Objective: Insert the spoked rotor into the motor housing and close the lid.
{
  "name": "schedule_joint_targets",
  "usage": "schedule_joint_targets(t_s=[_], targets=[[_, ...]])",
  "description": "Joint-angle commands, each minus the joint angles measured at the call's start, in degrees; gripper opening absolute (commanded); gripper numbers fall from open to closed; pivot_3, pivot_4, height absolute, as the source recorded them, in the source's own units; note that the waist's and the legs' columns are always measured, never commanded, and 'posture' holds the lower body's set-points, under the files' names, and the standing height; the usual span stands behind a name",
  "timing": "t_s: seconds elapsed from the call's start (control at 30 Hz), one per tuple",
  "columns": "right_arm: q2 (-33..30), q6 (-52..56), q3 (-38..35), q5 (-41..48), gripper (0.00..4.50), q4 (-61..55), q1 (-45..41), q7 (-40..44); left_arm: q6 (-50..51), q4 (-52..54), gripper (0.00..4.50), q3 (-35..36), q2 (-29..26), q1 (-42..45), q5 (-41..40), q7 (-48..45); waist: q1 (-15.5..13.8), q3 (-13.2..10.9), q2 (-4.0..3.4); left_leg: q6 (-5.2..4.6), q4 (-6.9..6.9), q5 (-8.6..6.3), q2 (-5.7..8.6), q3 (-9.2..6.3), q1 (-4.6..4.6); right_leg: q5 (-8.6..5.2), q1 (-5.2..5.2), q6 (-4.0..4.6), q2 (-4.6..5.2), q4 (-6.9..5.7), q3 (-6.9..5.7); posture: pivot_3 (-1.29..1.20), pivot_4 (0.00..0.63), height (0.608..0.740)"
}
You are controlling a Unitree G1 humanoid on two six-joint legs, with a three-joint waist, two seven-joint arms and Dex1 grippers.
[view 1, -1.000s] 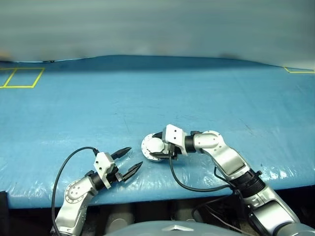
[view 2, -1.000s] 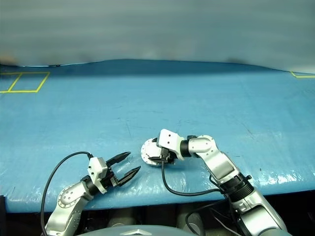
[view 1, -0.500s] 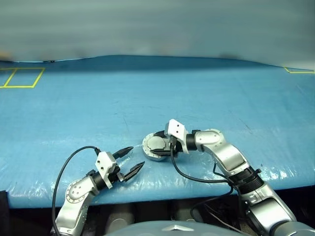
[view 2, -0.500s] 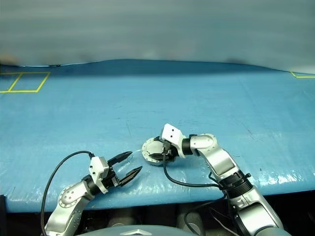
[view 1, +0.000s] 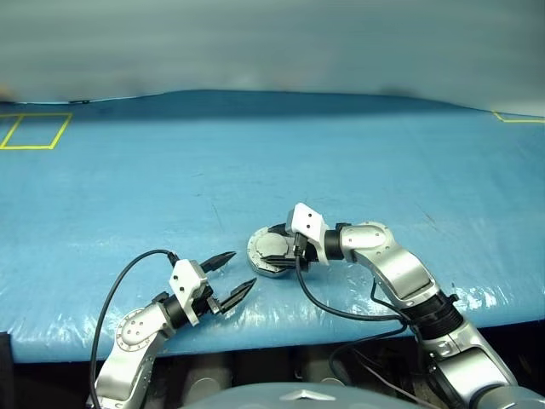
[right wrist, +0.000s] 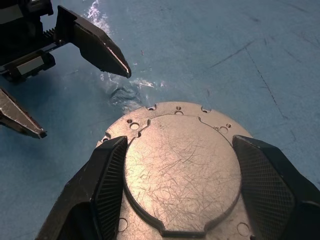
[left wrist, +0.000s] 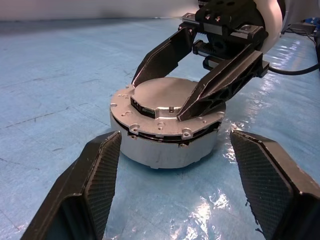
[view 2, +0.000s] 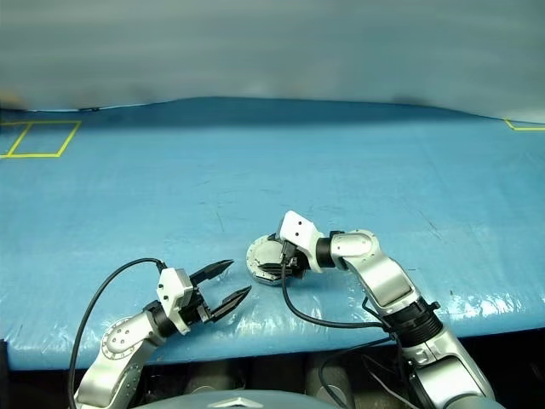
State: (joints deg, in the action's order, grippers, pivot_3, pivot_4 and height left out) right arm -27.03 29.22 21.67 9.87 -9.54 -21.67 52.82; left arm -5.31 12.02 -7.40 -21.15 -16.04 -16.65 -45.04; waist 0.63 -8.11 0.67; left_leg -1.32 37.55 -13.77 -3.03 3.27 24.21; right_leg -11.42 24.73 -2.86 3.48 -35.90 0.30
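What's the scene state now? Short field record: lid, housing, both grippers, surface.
lid: down flat on the housing, smooth outer face up
motor housing: upright on the mat
right gripper: jaws closed on the lid's raised centre
left gripper: jaws open, empty, aimed at the housing, apart from it
surface: blue mat

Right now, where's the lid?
The lid lies closed flat on top of the motor housing, near the front edge of the blue table, slightly right of centre. The right tool grips it by its raised centre, and the left tool faces it.
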Motion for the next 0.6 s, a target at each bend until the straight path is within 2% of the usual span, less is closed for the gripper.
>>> schedule_joint_targets(t_s=[0.03,0.33,0.6], targets=[[-0.6,-1.2,-1.3,-0.1,3.07,-2.9,-0.6,-0.4,0.2,2.6,3.69,-0.6,-0.5,-0.1,-0.1,0.1,0.0,0.0,0.00,0.00,0.00,0.00,0.00,0.00,0.01,0.00,0.01,0.00,-0.01,0.00,0.00,0.00,0.150,0.740],[0.5,-0.8,-0.6,-0.9,3.07,-1.2,-0.4,-1.0,-1.8,-0.6,3.69,0.1,-0.5,0.4,-0.3,-0.8,0.0,-0.1,0.01,0.00,0.05,0.00,0.00,0.02,0.01,-0.06,-0.01,-0.11,-0.02,-0.02,-0.01,0.00,0.150,0.740],[3.0,1.2,-3.3,3.3,3.07,-1.7,0.1,-0.7,-4.9,-4.8,3.69,0.3,-0.3,0.8,-0.1,-2.0,0.0,-0.1,0.00,0.00,0.06,0.00,-0.02,0.07,0.01,0.00,-0.03,0.00,-0.06,-0.04,-0.03,0.00,0.150,0.740]])
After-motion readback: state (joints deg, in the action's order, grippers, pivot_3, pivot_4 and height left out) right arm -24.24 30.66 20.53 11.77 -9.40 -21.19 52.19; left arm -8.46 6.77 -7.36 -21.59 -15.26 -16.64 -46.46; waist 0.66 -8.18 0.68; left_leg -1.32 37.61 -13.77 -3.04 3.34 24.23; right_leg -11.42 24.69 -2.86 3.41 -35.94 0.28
